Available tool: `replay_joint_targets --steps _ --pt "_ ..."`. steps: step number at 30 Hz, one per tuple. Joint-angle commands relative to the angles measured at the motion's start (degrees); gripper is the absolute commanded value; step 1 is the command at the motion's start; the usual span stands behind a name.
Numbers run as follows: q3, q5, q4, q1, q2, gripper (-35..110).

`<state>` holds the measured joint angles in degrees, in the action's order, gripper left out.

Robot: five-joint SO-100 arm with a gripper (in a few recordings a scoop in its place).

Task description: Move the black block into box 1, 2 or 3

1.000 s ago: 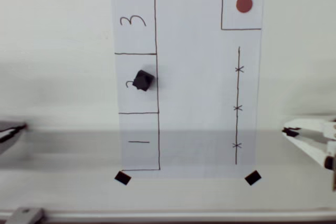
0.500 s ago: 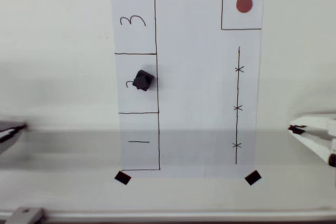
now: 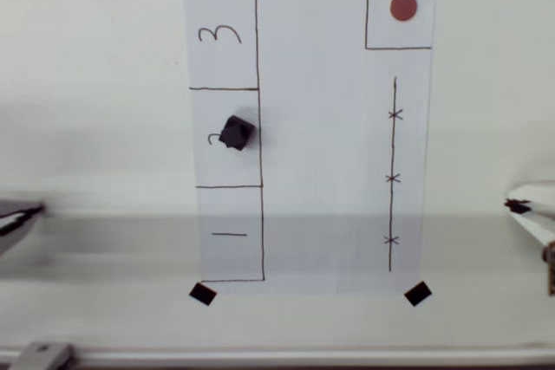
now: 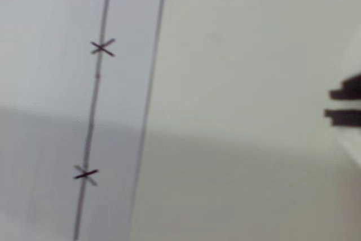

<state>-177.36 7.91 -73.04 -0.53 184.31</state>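
A sheet of paper (image 3: 329,127) is stuck to the pale surface (image 3: 87,84) with small black tape squares (image 3: 202,294) at its corners. Down the left side of the paper, in the overhead view, three boxes are drawn one under another. The top one has a 3, the middle one a 2, and the bottom one a 1. The black block (image 3: 236,133) sits inside the middle box (image 3: 225,138), turned a bit crooked. It is close to that box's right line and partly covers the number 2. At the top right there is another drawn box with a red dot (image 3: 403,7). Below it runs a long line with crosses (image 3: 392,178). The white claw (image 3: 531,214) pokes in at the right edge, off the paper and far from the block. It holds nothing, and I cannot tell if it is open or closed.
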Motion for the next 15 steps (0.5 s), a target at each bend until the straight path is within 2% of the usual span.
replay_joint_targets --steps 1,4,15 --pt "-0.6 -2.9 -3.3 -0.4 0.9 0" --pt "-0.6 -6.3 -3.8 0.1 0.9 0" --pt "-0.6 -6.4 -3.8 0.1 0.9 0"
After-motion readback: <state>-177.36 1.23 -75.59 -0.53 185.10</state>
